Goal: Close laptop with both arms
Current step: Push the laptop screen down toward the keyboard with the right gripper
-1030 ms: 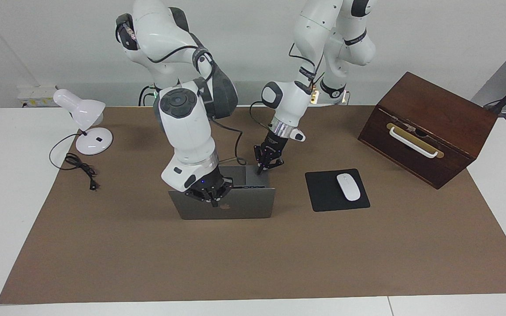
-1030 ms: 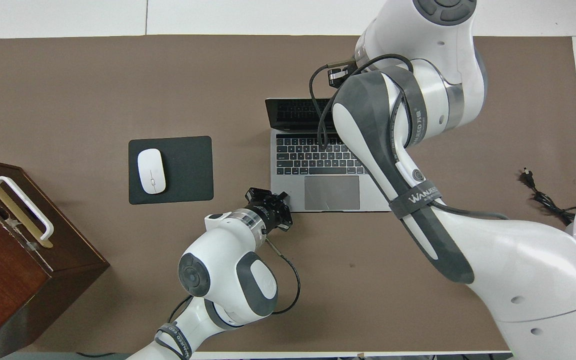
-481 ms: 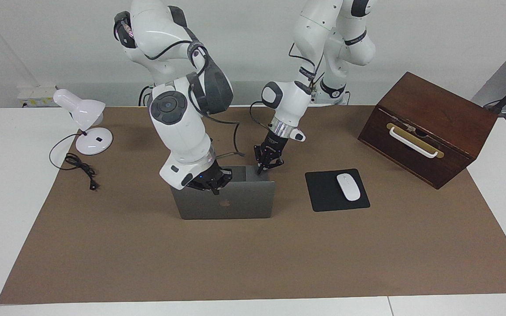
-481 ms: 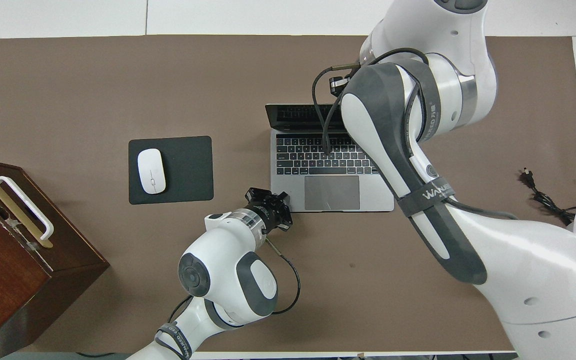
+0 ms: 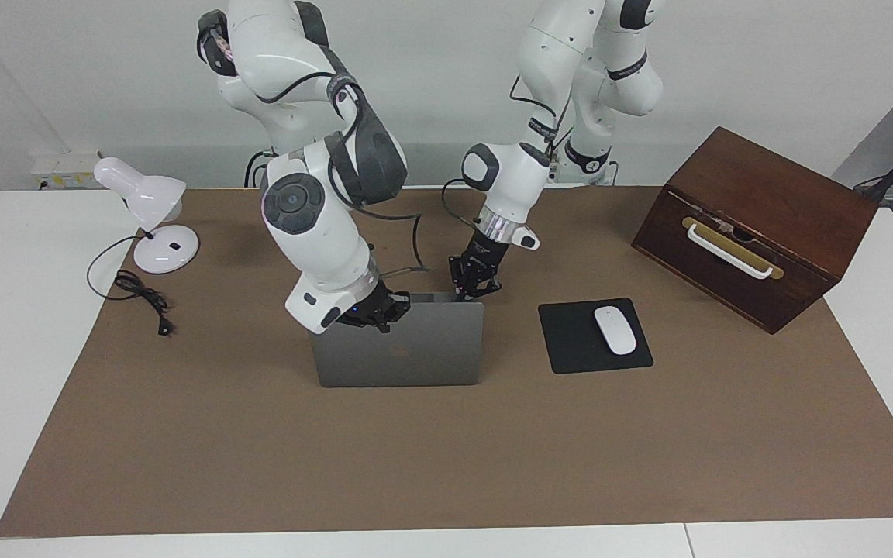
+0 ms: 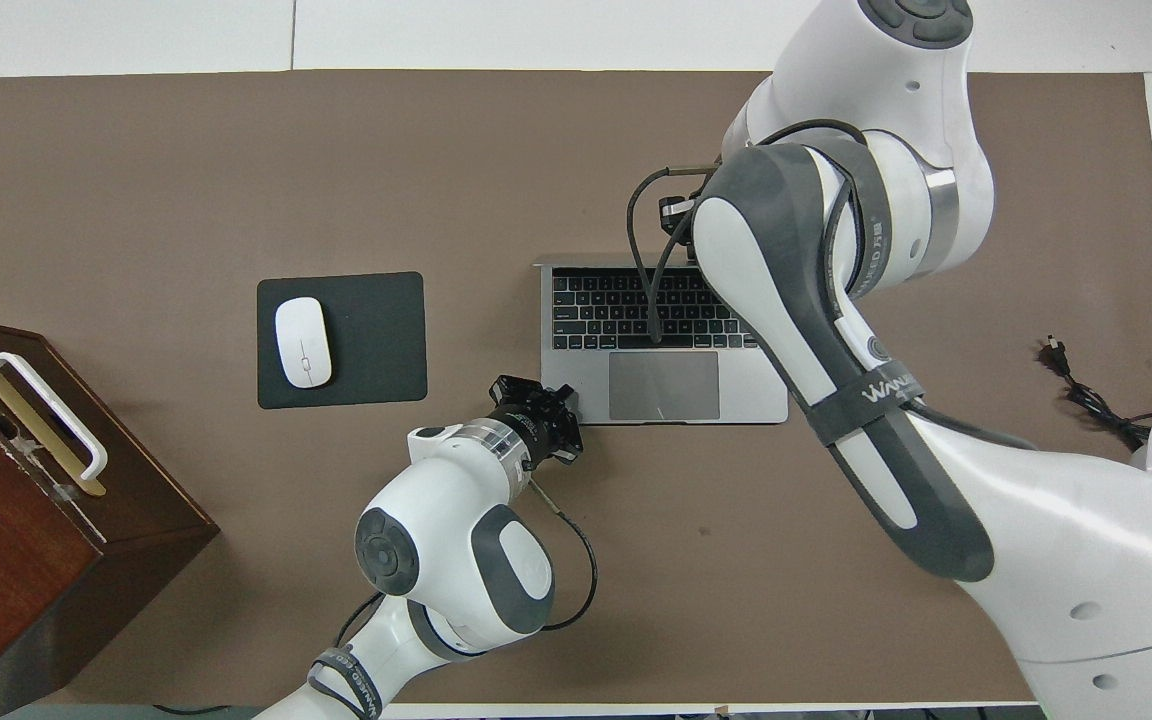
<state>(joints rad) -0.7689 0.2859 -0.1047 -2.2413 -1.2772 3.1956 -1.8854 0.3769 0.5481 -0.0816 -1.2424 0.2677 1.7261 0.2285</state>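
Observation:
The silver-grey laptop (image 5: pixel 415 356) stands open on the brown mat, its lid about upright. From overhead the lid shows edge-on above the keyboard deck (image 6: pixel 596 375). My right gripper (image 5: pixel 379 324) is shut, its fingertips pressed against the outer face of the lid near its top edge. In the overhead view my right arm (image 6: pixel 816 330) covers that gripper. My left gripper (image 5: pixel 463 294) is shut too, and its tip rests on the deck's corner nearest the robots, toward the left arm's end (image 6: pixel 572 424).
A black mousepad (image 5: pixel 570 345) with a white mouse (image 5: pixel 615 329) lies beside the laptop toward the left arm's end. At that end also stands a dark wooden box (image 5: pixel 756 225). A white desk lamp (image 5: pixel 148 209) and its cable (image 5: pixel 140 294) sit at the right arm's end.
The lid has swung up from leaning back to about upright, toward the robots. My right gripper has travelled with it. The left gripper has stayed on the deck corner.

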